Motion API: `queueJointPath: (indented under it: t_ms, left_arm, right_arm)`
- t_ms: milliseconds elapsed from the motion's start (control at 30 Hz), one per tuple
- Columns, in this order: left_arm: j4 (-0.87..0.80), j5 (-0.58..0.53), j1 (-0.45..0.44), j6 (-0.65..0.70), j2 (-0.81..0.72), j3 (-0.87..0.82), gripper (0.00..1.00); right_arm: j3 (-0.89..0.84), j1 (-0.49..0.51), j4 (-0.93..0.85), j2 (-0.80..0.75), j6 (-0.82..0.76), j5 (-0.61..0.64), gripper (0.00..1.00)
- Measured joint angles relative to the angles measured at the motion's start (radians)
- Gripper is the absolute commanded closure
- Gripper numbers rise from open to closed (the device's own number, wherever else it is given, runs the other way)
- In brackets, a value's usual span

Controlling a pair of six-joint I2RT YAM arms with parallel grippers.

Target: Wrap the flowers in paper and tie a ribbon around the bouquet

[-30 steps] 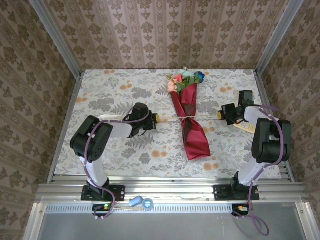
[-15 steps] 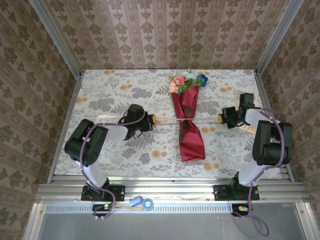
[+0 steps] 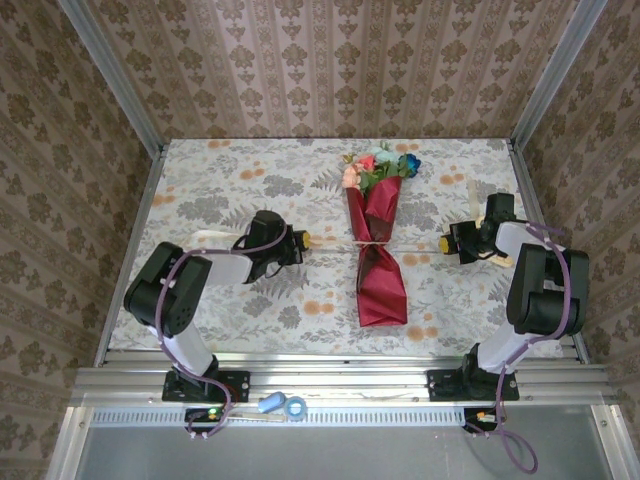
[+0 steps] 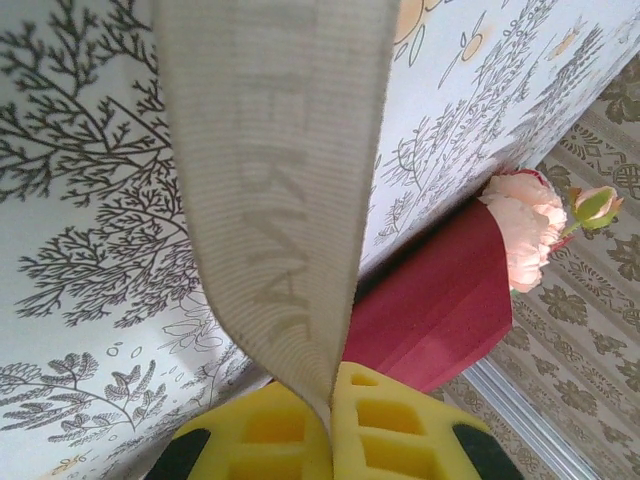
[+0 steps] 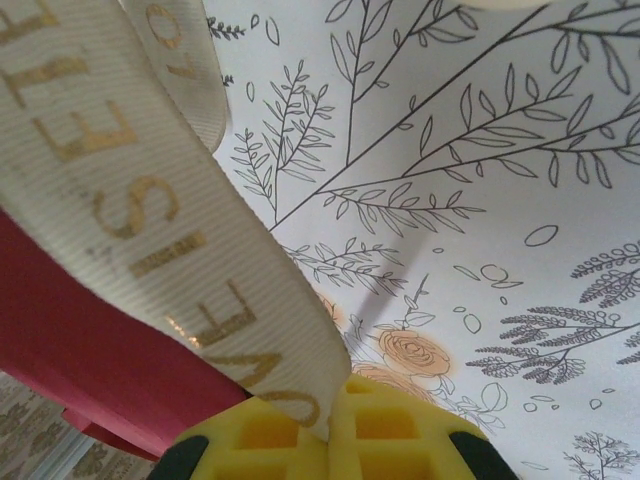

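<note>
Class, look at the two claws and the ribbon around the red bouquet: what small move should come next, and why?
Probably draw both claws slightly farther apart. The left claw and right claw are each shut on an end of the ribbon, which runs straight across the waist of the bouquet, so a little outward pull should cinch it.

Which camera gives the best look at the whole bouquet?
The top external view: the bouquet lies there whole, from blooms to tail end. The left wrist view catches part of its red paper and a pink bloom beyond the ribbon; the right wrist view, a strip of red paper beside the ribbon.
</note>
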Motion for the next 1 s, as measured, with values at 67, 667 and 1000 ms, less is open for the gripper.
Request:
queueJointPath:
  t_ms: [67, 667, 1000]
  left_arm:
    - [0.0, 0.003, 0.006, 0.0, -0.008, -0.01, 1.0]
    - [-0.003, 0.03, 0.011, 0.0, -0.031, -0.037, 1.0]
    - [-0.03, -0.065, -0.069, 0.003, 0.065, 0.011, 0.6]
  right_arm:
    - [-0.001, 0.0, -0.001, 0.0, 0.0, -0.002, 1.0]
    - [-0.027, -0.042, -0.035, -0.003, -0.034, -0.044, 1.0]
    - [-0.024, -0.003, -0.049, -0.011, -0.037, 0.107, 1.0]
